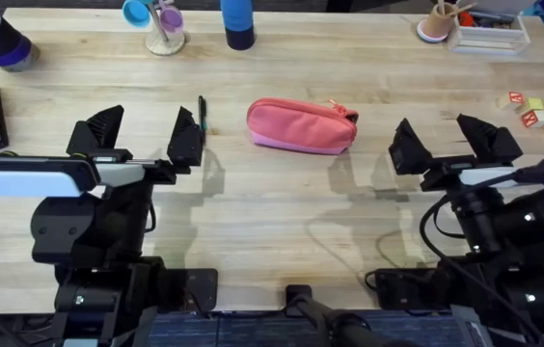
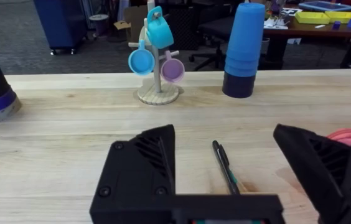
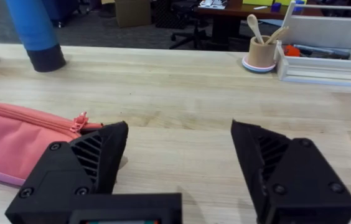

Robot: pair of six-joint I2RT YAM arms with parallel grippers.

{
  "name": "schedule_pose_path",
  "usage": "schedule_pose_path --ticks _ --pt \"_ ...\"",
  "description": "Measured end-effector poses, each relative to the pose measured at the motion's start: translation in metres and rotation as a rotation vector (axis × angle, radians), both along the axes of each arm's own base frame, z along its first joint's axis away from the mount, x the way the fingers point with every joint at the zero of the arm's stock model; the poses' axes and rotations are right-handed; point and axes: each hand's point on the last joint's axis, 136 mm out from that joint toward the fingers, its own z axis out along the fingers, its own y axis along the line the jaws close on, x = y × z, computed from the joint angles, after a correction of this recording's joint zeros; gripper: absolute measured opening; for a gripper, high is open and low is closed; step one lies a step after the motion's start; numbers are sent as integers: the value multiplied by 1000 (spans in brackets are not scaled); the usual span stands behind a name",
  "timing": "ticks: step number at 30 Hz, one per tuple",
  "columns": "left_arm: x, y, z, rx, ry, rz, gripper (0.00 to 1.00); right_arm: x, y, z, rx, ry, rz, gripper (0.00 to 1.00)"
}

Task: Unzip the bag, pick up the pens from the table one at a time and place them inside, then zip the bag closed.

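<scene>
A coral-pink bag (image 1: 301,126) is laid mid-desk (image 1: 282,212) between both arms, its long axis across the desk, zipper apparently closed, pull at the right end. One dark pen (image 1: 202,111) is seen just beyond the left gripper (image 1: 145,138), pointing away from the bases. The left gripper and right gripper (image 1: 455,143) are held wide open, empty, apparently staged for approach.

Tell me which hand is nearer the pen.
Left. The left hand has the pen beside its inner finger; the right hand sits to the right of the bag.
</scene>
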Motion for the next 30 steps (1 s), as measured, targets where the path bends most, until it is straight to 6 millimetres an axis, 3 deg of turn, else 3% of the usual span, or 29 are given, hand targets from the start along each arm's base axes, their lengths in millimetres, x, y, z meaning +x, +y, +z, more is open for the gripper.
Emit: schedule_pose_path --ticks 15,20,24,28,29,30 --pt "0 0 0 16 -1 0 992 0 -2 1 -1 -5 -12 997" --pt "-2 1 7 18 1 5 993 -1 -11 7 49 -9 -70 996" --pt "-6 3 37 20 -9 17 993 -4 -23 31 70 -7 -140 996" --pt "-5 6 71 24 18 33 993 -6 -31 72 61 -12 -188 996" --pt "5 6 88 25 82 34 993 0 -34 98 30 21 -203 995" --pt "10 6 93 25 112 34 993 3 -35 105 18 40 -205 996"
